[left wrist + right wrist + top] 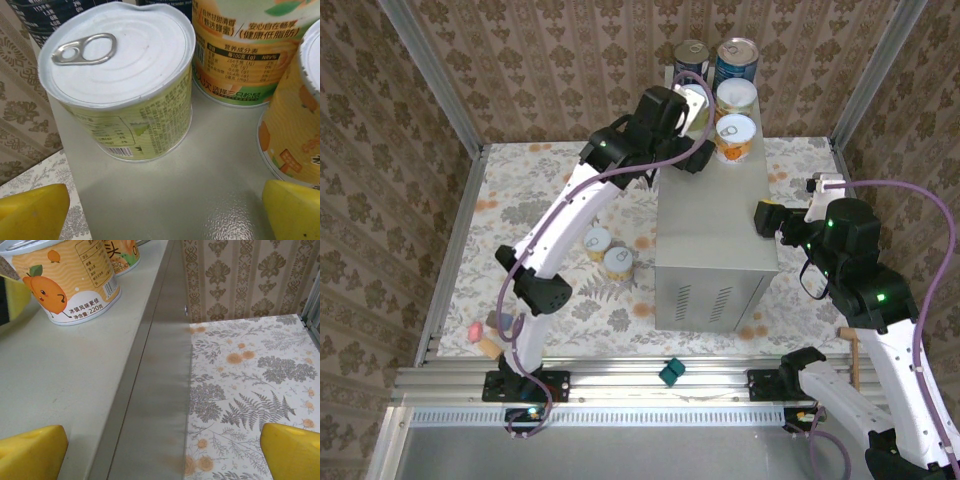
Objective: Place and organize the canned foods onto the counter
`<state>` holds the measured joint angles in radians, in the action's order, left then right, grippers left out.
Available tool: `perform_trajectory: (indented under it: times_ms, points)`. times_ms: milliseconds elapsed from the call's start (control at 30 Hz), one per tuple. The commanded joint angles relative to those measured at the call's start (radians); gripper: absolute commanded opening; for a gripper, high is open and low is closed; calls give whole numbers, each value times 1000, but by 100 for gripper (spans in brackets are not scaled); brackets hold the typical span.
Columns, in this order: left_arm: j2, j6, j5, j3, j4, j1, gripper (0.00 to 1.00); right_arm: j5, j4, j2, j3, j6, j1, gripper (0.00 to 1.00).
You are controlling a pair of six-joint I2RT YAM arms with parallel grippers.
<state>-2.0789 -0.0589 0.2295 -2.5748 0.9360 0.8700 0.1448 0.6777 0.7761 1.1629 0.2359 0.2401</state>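
From above, five canned foods [733, 135] crowd the far end of the grey tabletop [715, 230], while two tins [608, 252] sit on the floral floor [520, 190].

On the left wrist, your left end effector [160, 215] is released, jaws wide before the green-label can [120, 90]. A careless swing could knock it over the edge.

On the right wrist, your right end effector [160, 455], also released, straddles the tabletop's edge near the orange can [70, 285].
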Motion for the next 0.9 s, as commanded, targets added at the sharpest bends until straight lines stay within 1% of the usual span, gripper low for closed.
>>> perform_trajectory:
  times_ms: [0, 867]
  points:
    - [-1, 1, 8, -19, -4, 5, 100, -7, 43, 4, -25, -12, -7, 100]
    - [-13, -1, 10, -19, -2, 19, 100, -2, 46, -9, -45, -12, -8, 100]
